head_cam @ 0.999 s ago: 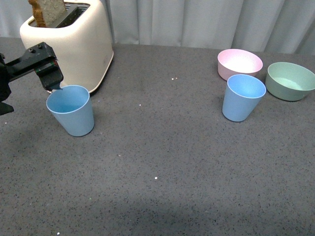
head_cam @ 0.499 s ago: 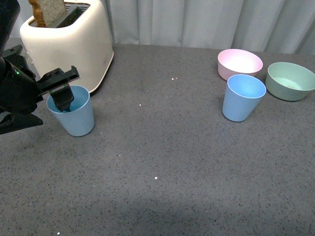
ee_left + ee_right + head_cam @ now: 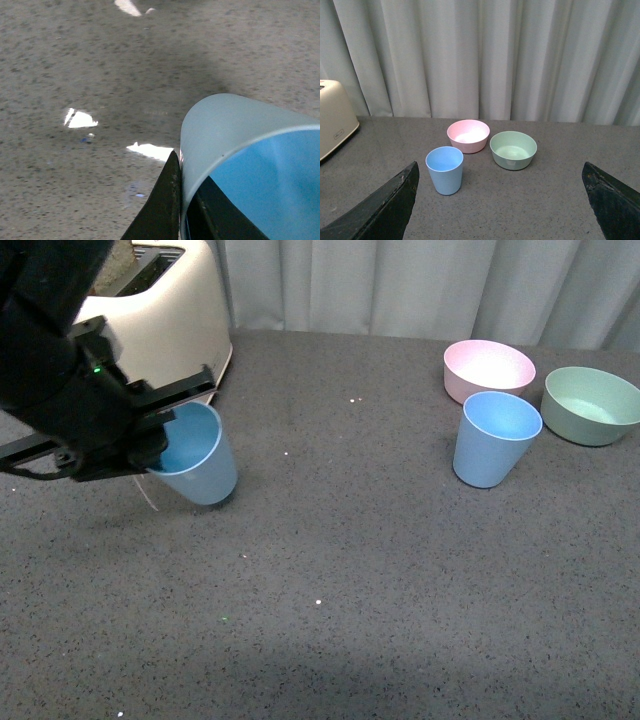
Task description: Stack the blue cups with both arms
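Left claw (image 3: 160,445) has its two fingers pinched on the rim of the first cup (image 3: 200,465), one finger inside and one outside, as the left wrist view shows close up. That cup sits tilted at the left of the front frame, just below the toaster (image 3: 175,330); I cannot tell whether its base is clear of the table (image 3: 340,580).

Over at the right of the frame, the second cup (image 3: 495,440) stands upright and untouched, just in front of the pink bowl (image 3: 488,368), with the green bowl (image 3: 590,405) beside it. The right claw (image 3: 500,172) is spread wide and empty, pointing nearly level over the table, with that cup well ahead and below.

So it looks like early going: one cup gripped, the two cups well apart, nothing stacked yet. Bringing them together and nesting them is all to come.
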`<state>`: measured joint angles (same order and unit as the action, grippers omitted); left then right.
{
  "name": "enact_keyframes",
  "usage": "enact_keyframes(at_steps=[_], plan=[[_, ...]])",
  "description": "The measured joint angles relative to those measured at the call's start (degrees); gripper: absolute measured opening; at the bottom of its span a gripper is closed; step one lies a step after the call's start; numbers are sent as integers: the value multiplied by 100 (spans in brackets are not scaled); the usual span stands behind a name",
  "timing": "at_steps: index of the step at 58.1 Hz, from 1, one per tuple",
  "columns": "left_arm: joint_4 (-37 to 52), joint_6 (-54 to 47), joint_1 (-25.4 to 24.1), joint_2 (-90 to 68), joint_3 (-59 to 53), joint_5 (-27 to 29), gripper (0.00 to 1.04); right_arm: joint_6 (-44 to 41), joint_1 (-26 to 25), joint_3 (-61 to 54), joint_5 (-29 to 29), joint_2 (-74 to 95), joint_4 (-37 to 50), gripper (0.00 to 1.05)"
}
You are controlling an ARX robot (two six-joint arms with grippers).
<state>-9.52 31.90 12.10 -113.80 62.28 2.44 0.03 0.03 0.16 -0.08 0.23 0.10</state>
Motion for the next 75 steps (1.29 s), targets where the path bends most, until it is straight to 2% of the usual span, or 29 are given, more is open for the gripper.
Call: enact_keyframes(at_steps=[21,44,60,72,74,75], plan=[[-767,210,1043,-1045,1622,81,4,0,0,0,0,0,0,95],[-1272,229,1325,-1488,2400,142,4,0,0,0,0,0,0,95],[-920,181,1325,-1200,2323,-24,45,0,0,0,0,-2,0,95],[-612,236,1268,-627,2055,120,75,0,0,0,2,0,0,95],[-74,-33,1270,-546,1832,494,74,-2,0,0,0,0,0,95],[564,-278,1263,-472,1552,844,71,0,0,0,0,0,0,95]])
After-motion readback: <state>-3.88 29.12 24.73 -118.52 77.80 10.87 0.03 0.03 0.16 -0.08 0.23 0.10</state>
